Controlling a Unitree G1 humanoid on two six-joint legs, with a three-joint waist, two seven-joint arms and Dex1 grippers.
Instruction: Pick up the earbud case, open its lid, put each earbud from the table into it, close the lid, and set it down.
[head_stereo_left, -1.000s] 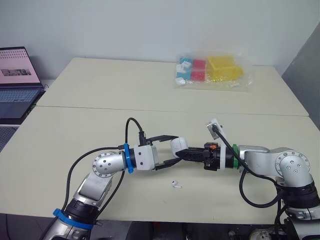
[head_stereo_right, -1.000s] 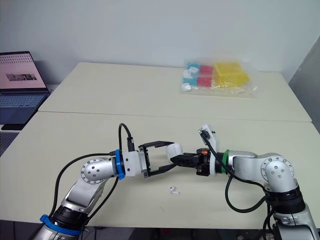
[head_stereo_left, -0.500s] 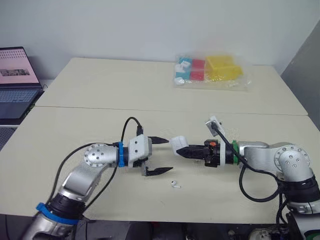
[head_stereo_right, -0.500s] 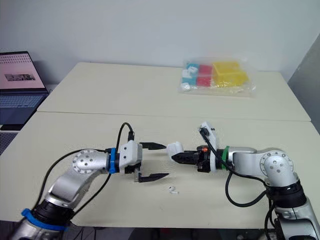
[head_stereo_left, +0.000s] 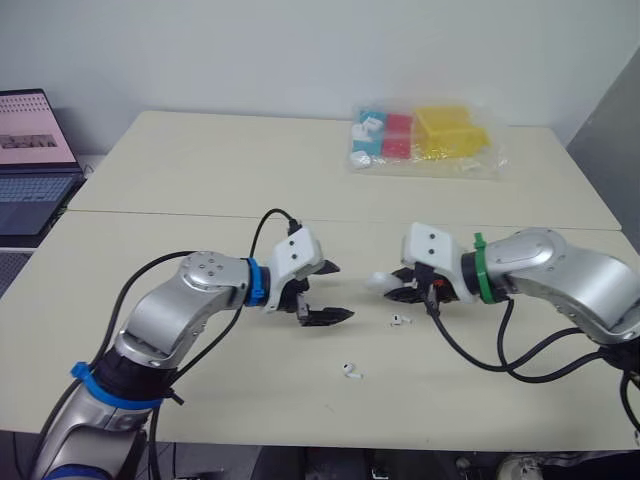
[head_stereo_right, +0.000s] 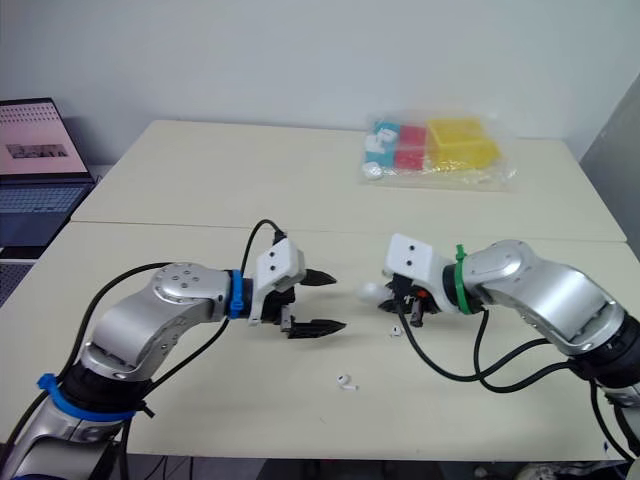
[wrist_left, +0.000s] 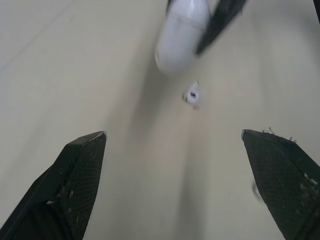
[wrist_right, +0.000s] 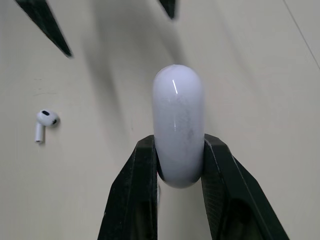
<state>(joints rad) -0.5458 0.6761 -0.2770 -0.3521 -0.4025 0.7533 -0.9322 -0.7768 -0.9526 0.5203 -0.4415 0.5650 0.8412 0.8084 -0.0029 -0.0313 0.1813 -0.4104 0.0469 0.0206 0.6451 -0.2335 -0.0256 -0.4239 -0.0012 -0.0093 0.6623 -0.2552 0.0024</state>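
Two earbuds lie on the table (head_stereo_left: 180, 210): one earbud (head_stereo_left: 399, 320) just under your right gripper (head_stereo_left: 405, 290), the other earbud (head_stereo_left: 351, 370) near the left gripper (head_stereo_left: 342, 291), outside its jaws. Your right jaws pinch the case (wrist_right: 178, 120) (its rounded end pokes past the tips). Your left jaws gape wide, holding nothing.
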